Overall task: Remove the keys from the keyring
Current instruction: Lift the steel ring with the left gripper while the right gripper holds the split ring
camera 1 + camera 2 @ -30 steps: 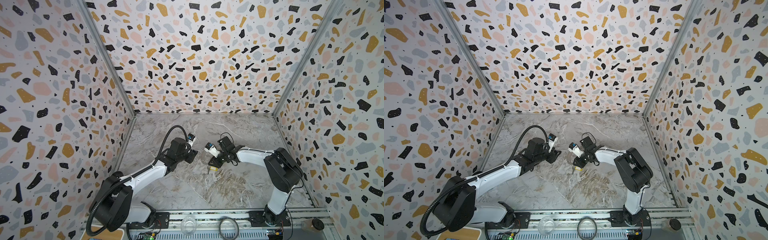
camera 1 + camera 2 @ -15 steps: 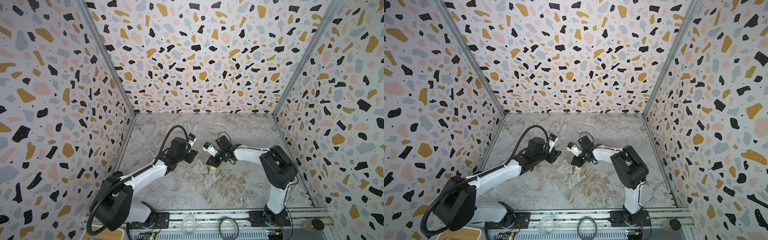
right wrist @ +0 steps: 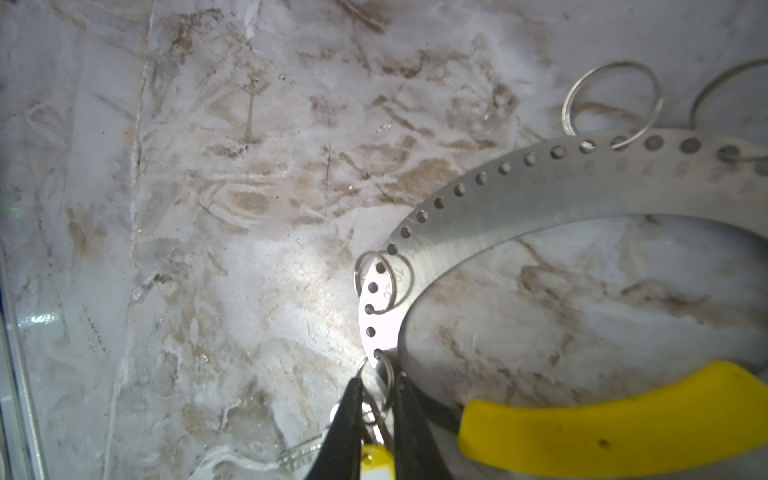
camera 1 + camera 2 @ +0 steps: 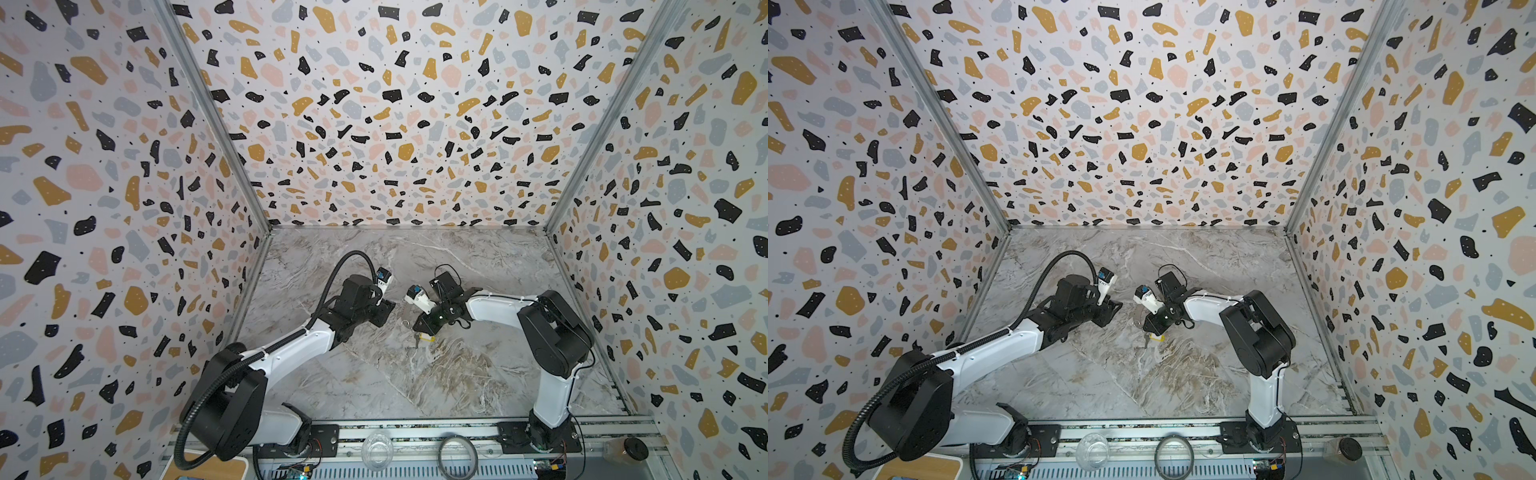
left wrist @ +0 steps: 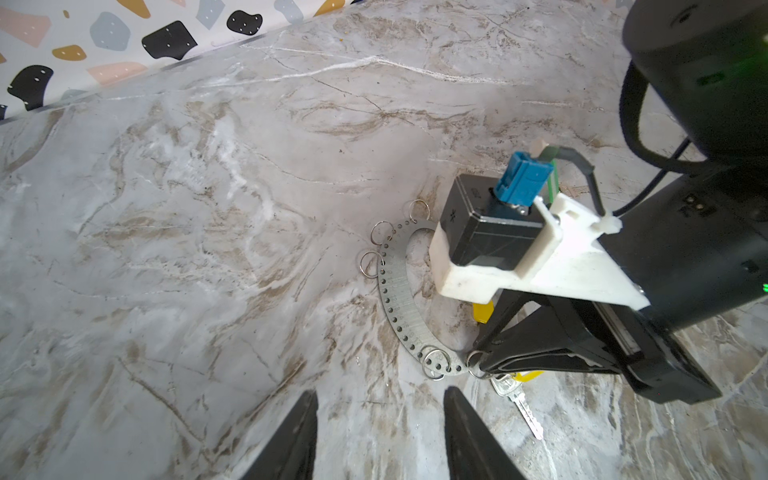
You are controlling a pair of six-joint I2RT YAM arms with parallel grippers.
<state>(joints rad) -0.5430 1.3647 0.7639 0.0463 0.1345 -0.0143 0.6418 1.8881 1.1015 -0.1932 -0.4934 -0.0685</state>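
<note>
right wrist view gives me the close look: the right gripper has its fingers closing around one of the small split rings, the one carrying the yellow-tagged key. it is about to grasp that ring at the narrow end of the keyring. from here the keyring reads as a flat silvery crescent with a row of holes along its outer edge and a yellow sleeve on the thin part of its rim.

left wrist view adds what that one cuts off. the whole key blade lies flat on the desk past the right gripper's tips. the left gripper is released, jaws apart with nothing between them, over bare desk just beside the keyring.

in both top views the keyring sits mid-desk, mostly hidden under the right gripper; only the yellow tag and the key show clearly.

the desk is grey marble-patterned with brown veining. terrazzo-print walls close it on three sides, and a metal rail runs along the front.

counts: two arms, one keyring, one key i can make out. i count five small split rings in the left wrist view and four in the right wrist view. on the rail sit one clear bowl, one dark ring and one jar with a black lid.
</note>
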